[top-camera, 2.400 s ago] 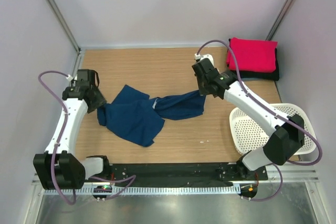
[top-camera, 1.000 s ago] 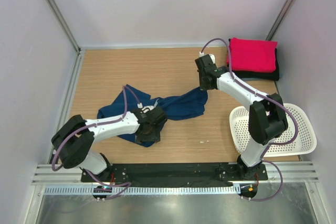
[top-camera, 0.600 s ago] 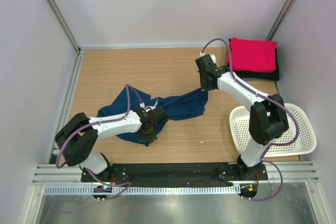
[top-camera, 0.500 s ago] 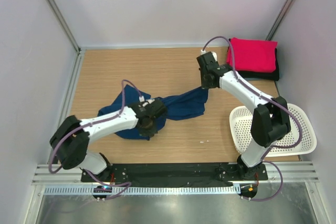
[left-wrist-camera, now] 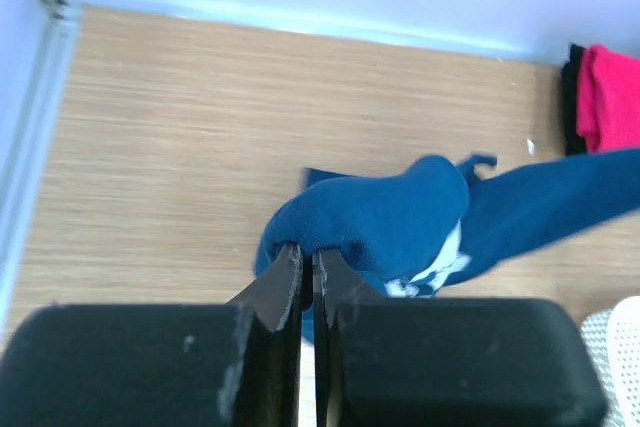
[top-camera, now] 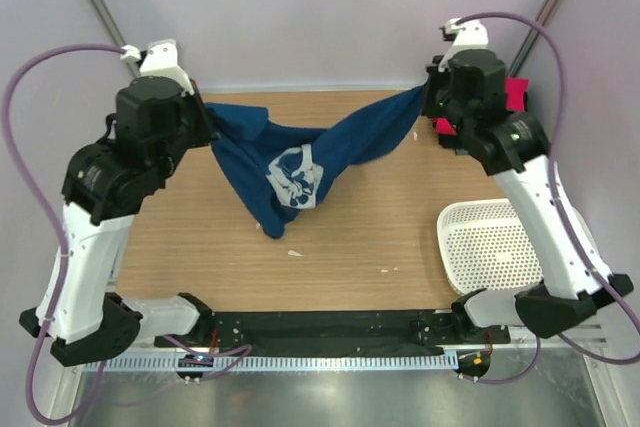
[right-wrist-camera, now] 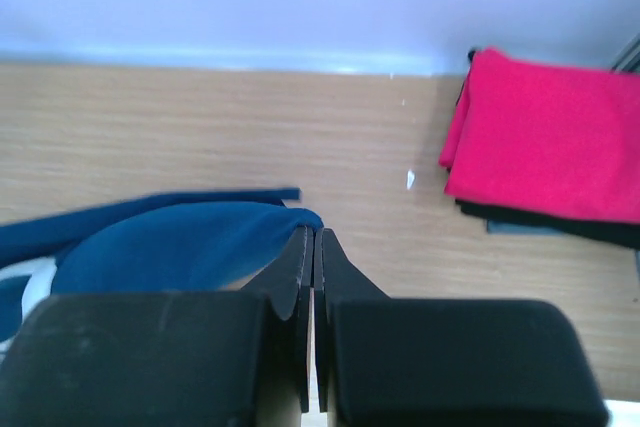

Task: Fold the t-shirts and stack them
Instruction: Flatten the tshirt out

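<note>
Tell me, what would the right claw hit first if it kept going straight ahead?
Besides the navy t-shirt pinched in the right gripper, probably the pale back wall, beyond the table; depth is unclear.

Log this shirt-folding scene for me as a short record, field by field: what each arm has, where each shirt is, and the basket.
left jaws: shut on one edge of the navy blue cloth t-shirt
right jaws: shut on its opposite edge
navy shirt: slung between both raised arms above the wooden table, pale print showing
pink-red folded t-shirt: far right corner, lying on the black folded t-shirt
white perforated plastic basket: near right side of the table
</note>
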